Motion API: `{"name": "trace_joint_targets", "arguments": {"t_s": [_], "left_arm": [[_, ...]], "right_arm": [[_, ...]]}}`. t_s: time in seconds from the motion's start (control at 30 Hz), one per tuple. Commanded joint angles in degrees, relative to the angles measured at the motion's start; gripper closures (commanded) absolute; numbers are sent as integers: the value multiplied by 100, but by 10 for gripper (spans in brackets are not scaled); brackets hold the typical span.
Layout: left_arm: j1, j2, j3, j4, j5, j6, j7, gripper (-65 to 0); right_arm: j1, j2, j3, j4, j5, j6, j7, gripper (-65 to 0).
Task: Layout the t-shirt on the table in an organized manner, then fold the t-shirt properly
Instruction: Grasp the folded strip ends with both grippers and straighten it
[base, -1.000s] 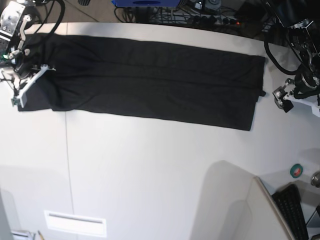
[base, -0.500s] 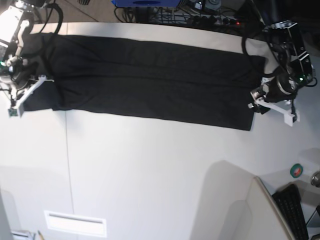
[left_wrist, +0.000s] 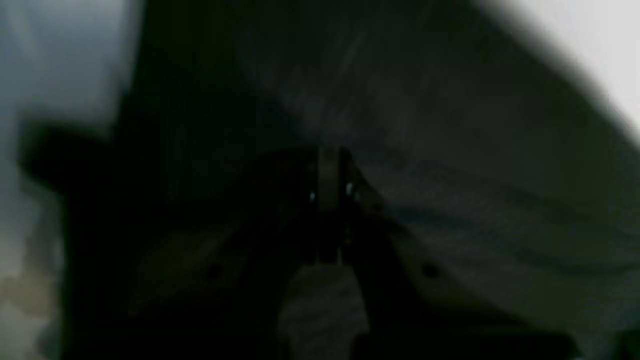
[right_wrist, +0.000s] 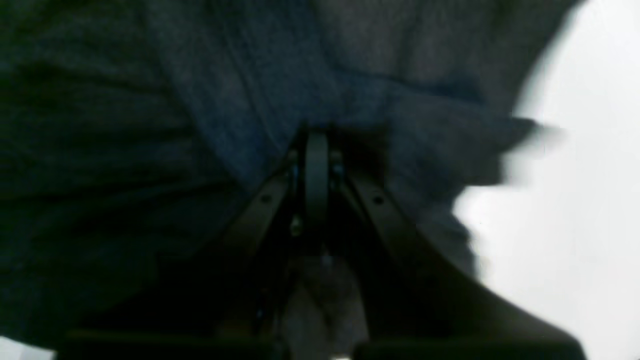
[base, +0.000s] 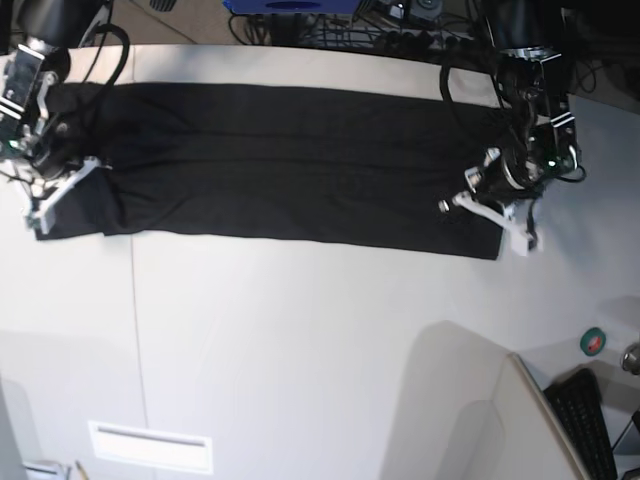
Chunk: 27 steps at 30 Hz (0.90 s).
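Observation:
The black t-shirt (base: 290, 165) lies as one long flat band across the far half of the white table (base: 300, 350); no print shows. My left gripper (base: 452, 206) is over the band's right end. In the left wrist view its jaws (left_wrist: 327, 175) are pressed together with black cloth (left_wrist: 450, 150) all around the tips. My right gripper (base: 85, 172) is at the band's left end. In the right wrist view its jaws (right_wrist: 316, 150) are together, with cloth (right_wrist: 200, 100) bunched at the tips and bare table (right_wrist: 590, 225) to the right.
A thin seam line (base: 135, 320) runs down the table's left part. A grey angled panel (base: 470, 400), a green tape roll (base: 593, 341) and a keyboard (base: 590, 425) are at the front right. Cables (base: 400, 30) crowd the far edge. A white slot (base: 150, 446) is at the front left.
The left arm swung in from over the bare table just to the right onto the shirt's right end. The right arm shifted slightly at the left end. The band's left end looks pulled straighter.

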Motion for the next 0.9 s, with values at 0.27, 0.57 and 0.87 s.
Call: {"name": "trace_joint_targets", "arguments": {"t_s": [0.27, 0.57, 0.87], "left_arm": [[270, -321, -1543, 810, 44, -2, 635, -260], [200, -691, -1877, -843, -721, -1506, 486, -606], [-169, -770, -875, -1819, -721, -1506, -173, -601]], "right_arm": [[-293, 60, 57, 1201, 18, 22, 68, 0], [-276, 43, 48, 990, 18, 30, 68, 0], [-293, 43, 48, 999, 18, 30, 68, 0]]}}
